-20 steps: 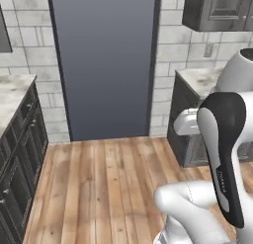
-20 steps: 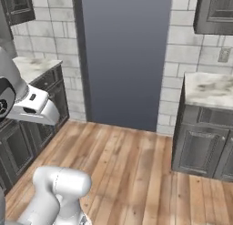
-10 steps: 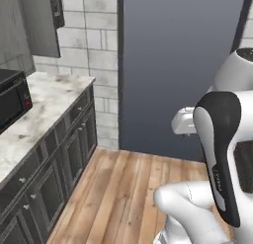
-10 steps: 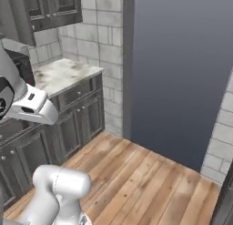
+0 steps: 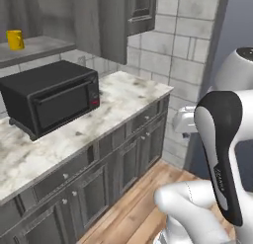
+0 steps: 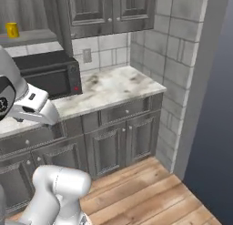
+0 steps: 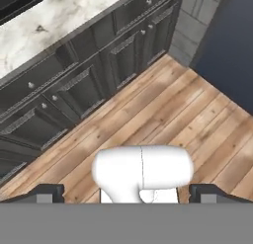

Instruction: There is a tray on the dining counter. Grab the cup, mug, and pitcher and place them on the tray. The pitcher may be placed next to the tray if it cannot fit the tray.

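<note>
Gripper [image 7: 127,192] jaws stand wide apart, one dark fingertip [image 7: 49,191] at each side of the hand view, and nothing is held between them. They point down at a wooden floor [image 7: 163,109] whose planks run below and ahead of the gripper.

Far to the gripper's left and well above it, a small yellow mug [image 5: 15,39] stands upright on a grey shelf [image 5: 39,48] inside an open wall cabinet; it looks to have a handle on its right side, though it is too small to be sure. In the right base view the same mug [image 6: 12,30] sits at the top left corner, well apart from the arm.

Below that shelf, still left of the gripper and higher than it, a black toaster oven [image 5: 52,97] rests on a marble worktop [image 5: 123,100] backed by pale tiles [image 5: 183,45]. It has a red spot on its front panel. The worktop is veined grey and brown.

Under the worktop runs a row of dark grey base cabinets [image 5: 123,159] with small round knobs; the hand view shows these cabinets [image 7: 74,85] just beyond the gripper, to its upper left, meeting the floor.

Dark upper cabinets [image 6: 109,10] hang over the worktop, with a wall outlet [image 6: 87,55] on the tiles beneath them.

To the gripper's right, the tiled wall turns a corner, and past it stands a tall dark blue panel [image 6: 214,105].
</note>
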